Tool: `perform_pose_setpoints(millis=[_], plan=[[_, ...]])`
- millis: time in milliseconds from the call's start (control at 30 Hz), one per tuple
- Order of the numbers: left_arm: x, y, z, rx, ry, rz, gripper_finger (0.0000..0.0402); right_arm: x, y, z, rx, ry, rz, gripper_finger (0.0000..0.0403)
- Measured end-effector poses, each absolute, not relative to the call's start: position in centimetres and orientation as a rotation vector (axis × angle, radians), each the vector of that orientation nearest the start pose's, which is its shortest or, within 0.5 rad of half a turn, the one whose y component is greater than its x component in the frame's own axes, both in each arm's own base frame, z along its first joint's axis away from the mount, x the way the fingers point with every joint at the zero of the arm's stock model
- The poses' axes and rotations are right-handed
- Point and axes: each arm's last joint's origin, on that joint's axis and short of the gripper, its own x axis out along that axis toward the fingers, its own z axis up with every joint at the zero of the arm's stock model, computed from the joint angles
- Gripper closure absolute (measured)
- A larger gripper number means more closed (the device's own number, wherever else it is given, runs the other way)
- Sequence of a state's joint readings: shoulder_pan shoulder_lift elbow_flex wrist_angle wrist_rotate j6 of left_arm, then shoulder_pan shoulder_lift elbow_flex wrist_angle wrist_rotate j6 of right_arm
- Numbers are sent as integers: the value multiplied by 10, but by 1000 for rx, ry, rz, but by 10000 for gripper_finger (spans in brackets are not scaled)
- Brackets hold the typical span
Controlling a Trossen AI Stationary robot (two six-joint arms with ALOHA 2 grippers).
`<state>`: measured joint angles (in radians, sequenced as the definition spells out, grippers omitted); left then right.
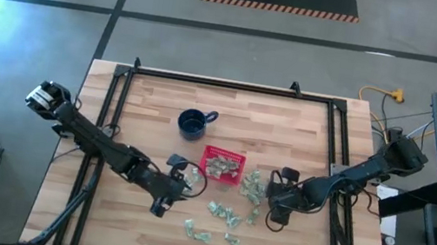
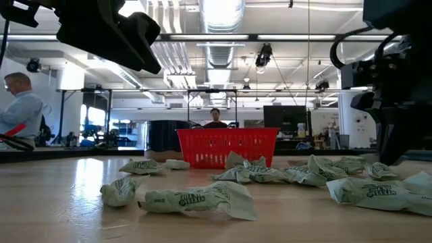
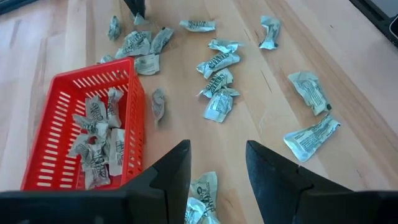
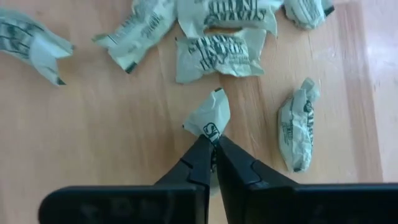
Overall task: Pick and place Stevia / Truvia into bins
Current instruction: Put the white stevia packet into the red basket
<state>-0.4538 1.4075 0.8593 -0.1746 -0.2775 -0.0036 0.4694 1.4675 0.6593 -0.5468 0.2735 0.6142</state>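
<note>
Right now the sachet [image 4: 210,118] in play is a crumpled green-and-white packet pinched by one end in the right pincer [image 4: 212,144], whose fingers are pressed together on it; the paper sticks out beyond the tips, just short of a cluster of other sachets [image 4: 221,50] on the wood. Catching it by an edge looks deliberate to me, since these packets lie too flat to straddle. From above, that right pincer [image 1: 279,204] sits low over the table [image 1: 152,94], toward the right edge, just beside the loose packets [image 1: 254,185] strewn between it and the red basket [image 1: 221,164].

That basket stands near the middle of the table and already holds a heap of packets [image 3: 96,140], so I judge the job partly done; more sachets [image 1: 216,223] lie scattered toward the near edge. The carry should be short.

Across the basket, the left pincer [image 3: 217,171] hangs with its fingers spread, empty, over a packet [image 3: 202,199] beside the basket's wall, probably lined up to take it. A dark blue mug [image 1: 193,124] stands farther back, clear of the work. In the room beyond, a person [image 2: 19,111] is off to one side.
</note>
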Motion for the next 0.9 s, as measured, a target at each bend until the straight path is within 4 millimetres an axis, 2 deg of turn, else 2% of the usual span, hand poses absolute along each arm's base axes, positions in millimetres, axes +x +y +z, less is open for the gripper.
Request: perform_pose_setpoints(millis=[267,533,733,900], plan=[[259,-117,219,239,750,-146,264,217,100,164,-22,1120,-171,393],[255,-115,214,196,808,-97,264,245,98,189,-305,842,-217,394],[255,-115,214,196,809,-97,264,268,87,204,-397,665,-204,394],[254,-115,212,197,813,-96,264,278,69,207,-386,635,-214,394]])
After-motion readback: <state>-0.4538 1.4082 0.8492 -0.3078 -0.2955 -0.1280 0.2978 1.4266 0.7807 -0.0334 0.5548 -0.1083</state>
